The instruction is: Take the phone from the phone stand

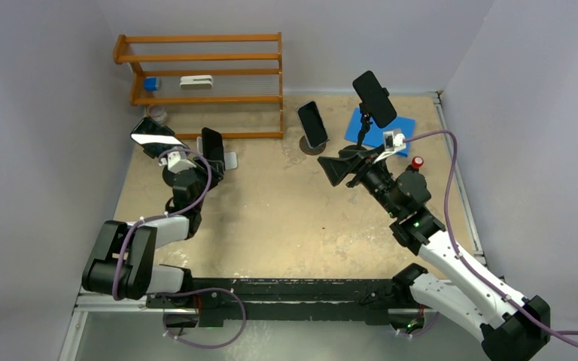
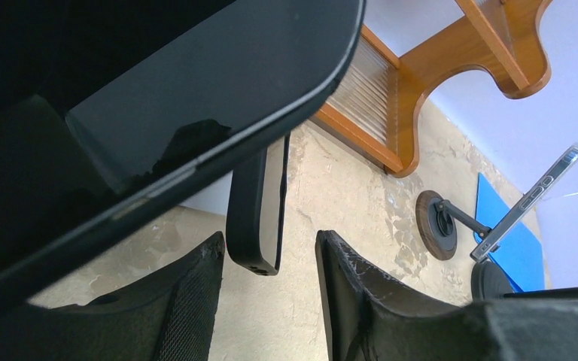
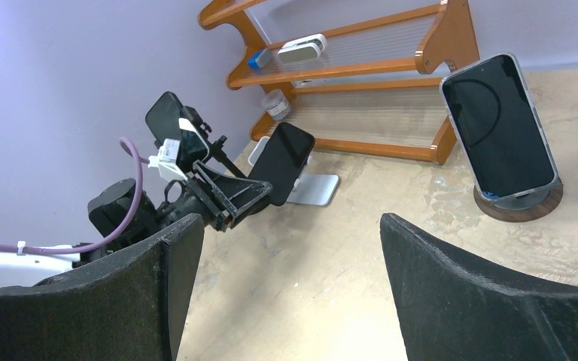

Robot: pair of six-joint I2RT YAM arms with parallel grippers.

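A black phone leans on a white stand at the left, in front of the wooden rack. My left gripper is at its lower end. In the left wrist view the phone is seen edge-on, its bottom end between my fingertips. It is close to the left one, with a clear gap to the right one, so the jaws are open around it. The right wrist view shows the same phone on the stand. My right gripper hovers open and empty at mid-table.
A second phone sits on a stand just left of my left gripper. Further phones sit on a round wooden stand and on a tall stand over a blue mat. The wooden rack lines the back.
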